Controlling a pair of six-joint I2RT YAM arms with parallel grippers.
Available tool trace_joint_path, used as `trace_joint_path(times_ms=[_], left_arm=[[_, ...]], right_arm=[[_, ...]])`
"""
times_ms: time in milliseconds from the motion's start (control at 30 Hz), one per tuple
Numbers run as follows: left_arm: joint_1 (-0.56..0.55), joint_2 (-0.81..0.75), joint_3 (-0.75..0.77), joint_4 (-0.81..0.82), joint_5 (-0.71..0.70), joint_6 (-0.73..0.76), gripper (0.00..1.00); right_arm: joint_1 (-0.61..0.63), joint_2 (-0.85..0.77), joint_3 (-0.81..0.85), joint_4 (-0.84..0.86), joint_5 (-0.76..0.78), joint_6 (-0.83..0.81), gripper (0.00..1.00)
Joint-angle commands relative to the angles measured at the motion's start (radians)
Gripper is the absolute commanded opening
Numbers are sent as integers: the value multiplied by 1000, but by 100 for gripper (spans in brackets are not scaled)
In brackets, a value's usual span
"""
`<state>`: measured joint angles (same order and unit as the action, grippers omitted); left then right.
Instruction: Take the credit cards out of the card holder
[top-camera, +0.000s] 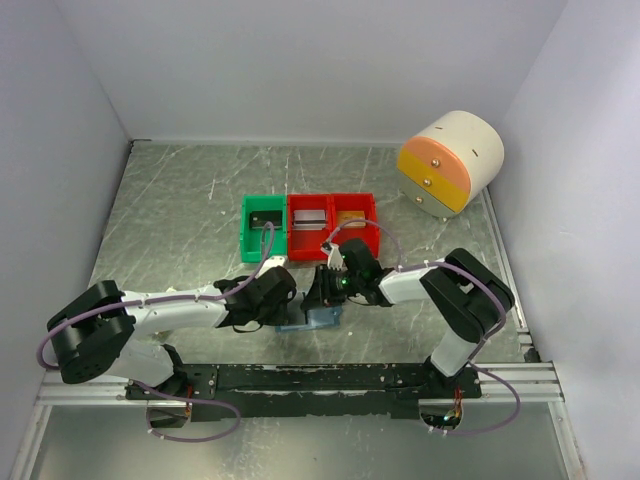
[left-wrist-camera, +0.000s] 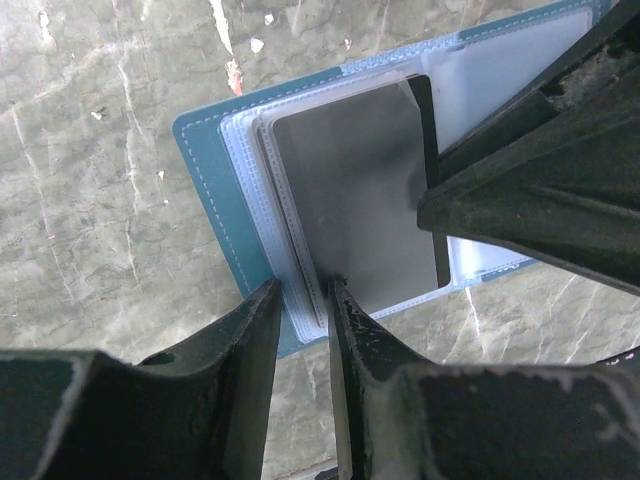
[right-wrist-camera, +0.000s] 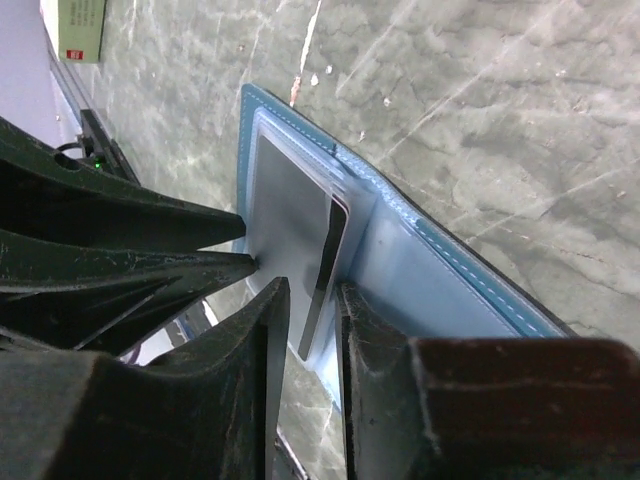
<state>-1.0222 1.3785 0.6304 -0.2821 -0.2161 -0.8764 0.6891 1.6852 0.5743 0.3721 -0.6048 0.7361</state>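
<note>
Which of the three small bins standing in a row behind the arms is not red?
The green bin, the leftmost of the row in the top view. The middle bin and the right bin are both red.

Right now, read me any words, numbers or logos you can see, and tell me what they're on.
None can be read.
small pale box: a red mark, too blurred to read.
grey card: no print shows.
card holder: no print shows.

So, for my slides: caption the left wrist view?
Left end effector is at one end of the open card holder; right end effector straddles the grey credit card.
</note>
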Motion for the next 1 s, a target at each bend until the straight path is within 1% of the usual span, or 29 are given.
trace_joint_path(times_ms=[0,67,233,267,400,633,767,967], left_arm=[[-9,17,-37,-101,-16,9,36],[-9,16,-37,-98,-13,8,36],[-9,23,-29,-92,-9,11,36],[-9,25,-27,-92,-10,11,36],[-9,15,-24,-98,-17,7,37],[-9,-18,-40,-111,-39,-6,40],[-9,-32,-54,-105,-39,-1,41],[-9,-21,-66,-98,-39,0,40]], right_arm=[[14,20,22,-39,67,-5,22],[17,15,27,-48,76,-9,20],[40,22,68,-112,123,-22,21],[48,22,76,-125,135,-26,19],[54,12,78,-128,154,-22,0],[41,-29,48,-114,162,-31,0],[6,-43,7,-75,129,-29,0],[-36,-70,-39,-43,86,-34,0]])
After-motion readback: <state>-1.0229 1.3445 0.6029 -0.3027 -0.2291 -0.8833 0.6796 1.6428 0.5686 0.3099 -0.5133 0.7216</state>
